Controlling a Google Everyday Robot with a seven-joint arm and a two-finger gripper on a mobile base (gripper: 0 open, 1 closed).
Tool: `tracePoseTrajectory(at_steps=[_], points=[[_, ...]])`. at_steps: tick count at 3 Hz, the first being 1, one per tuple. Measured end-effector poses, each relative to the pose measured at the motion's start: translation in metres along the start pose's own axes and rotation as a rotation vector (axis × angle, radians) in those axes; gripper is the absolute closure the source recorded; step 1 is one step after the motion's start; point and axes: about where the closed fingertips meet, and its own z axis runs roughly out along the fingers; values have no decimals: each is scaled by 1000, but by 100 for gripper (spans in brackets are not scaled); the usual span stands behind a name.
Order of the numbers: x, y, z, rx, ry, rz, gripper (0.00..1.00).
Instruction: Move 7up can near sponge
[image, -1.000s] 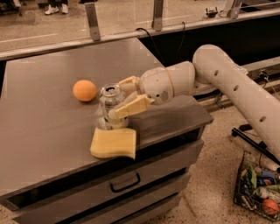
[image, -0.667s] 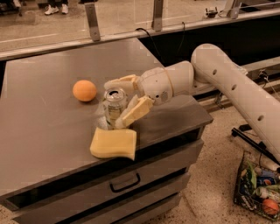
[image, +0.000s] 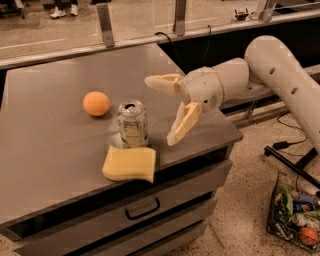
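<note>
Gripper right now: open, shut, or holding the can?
Gripper: open, holding nothing, hanging beside the upright 7up can without touching it; the can stands just behind the sponge.

gripper (image: 159, 111) above the table's (image: 60, 75) right end, fingers (image: 186, 120) spread wide and holding nothing, 7up can (image: 132, 124) upright just left of it, untouched, yellow sponge (image: 130, 163) lower left, just beside the can, orange (image: 96, 103) farther left

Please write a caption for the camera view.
Open gripper apart from the upright 7up can, which stands by the sponge.
</note>
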Motion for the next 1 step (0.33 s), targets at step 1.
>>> tracePoseTrajectory(at_steps=[1], points=[[-1, 1, -1, -7, 2, -1, 0]])
